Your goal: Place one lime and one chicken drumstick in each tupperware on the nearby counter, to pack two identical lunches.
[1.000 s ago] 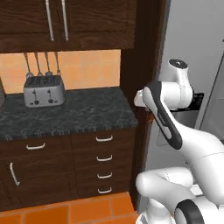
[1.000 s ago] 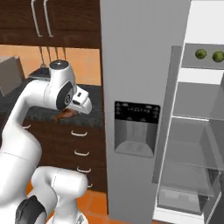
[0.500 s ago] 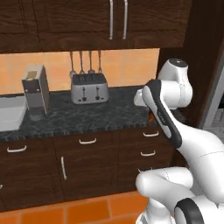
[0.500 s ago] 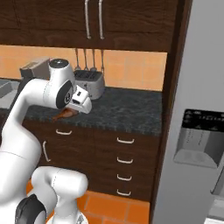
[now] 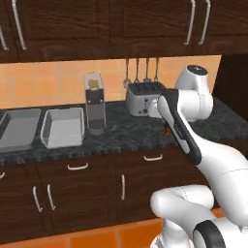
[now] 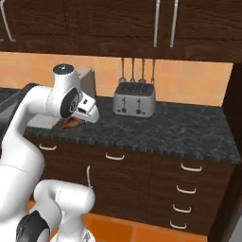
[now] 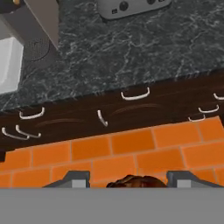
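Toaster (image 5: 144, 98) nr tall grey appliance (image 5: 95, 103), utensils (image 5: 142, 71) behind.

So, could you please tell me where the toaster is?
The toaster stands at the back of the counter, below the hanging utensils, right of the tall grey appliance.

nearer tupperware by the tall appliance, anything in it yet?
Empty, as far as shows. In the left base view the tupperware has a bare grey floor, no lime or drumstick; its near wall hides a strip of the floor.

Arm folded high, elbow up, wrist bent down; gripper (image 7: 127, 180) points downward, jaws closed around a brown chicken drumstick (image 7: 131, 181) between the fingertips (image 7: 74, 178).
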Controlling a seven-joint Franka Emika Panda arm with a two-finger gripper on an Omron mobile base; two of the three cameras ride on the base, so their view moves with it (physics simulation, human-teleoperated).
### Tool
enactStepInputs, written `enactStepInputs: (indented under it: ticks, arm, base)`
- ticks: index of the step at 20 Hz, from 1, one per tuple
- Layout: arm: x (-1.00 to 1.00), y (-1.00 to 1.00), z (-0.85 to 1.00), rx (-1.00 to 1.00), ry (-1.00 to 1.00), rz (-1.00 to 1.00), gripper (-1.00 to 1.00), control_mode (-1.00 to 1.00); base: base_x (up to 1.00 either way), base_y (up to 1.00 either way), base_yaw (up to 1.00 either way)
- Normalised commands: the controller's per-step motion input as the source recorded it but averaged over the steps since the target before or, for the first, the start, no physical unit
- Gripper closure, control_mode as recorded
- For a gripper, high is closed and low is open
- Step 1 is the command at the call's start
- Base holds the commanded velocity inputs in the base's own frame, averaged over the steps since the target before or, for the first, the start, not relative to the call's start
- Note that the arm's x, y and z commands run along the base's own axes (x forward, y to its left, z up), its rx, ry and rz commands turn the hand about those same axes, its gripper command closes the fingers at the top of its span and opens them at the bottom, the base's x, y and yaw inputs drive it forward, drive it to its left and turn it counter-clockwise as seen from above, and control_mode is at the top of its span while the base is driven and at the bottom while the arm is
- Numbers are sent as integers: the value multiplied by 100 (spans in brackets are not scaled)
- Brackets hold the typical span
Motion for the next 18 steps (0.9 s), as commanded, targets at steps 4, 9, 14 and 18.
enactStepInputs:
  ticks: [4, 9, 14, 18]
  arm:
    - [0, 0, 0, 0, 0, 0, 100, 100]
    - [0, 0, 0, 0, 0, 0, 100, 100]
    - [0, 0, 0, 0, 0, 0, 100, 100]
    - [8, 25, 0, -2, 0, 0, 100, -100]
  base:
    - [51, 100, 0]
    - [43, 100, 0]
    - [40, 100, 0]
    - [24, 75, 0]
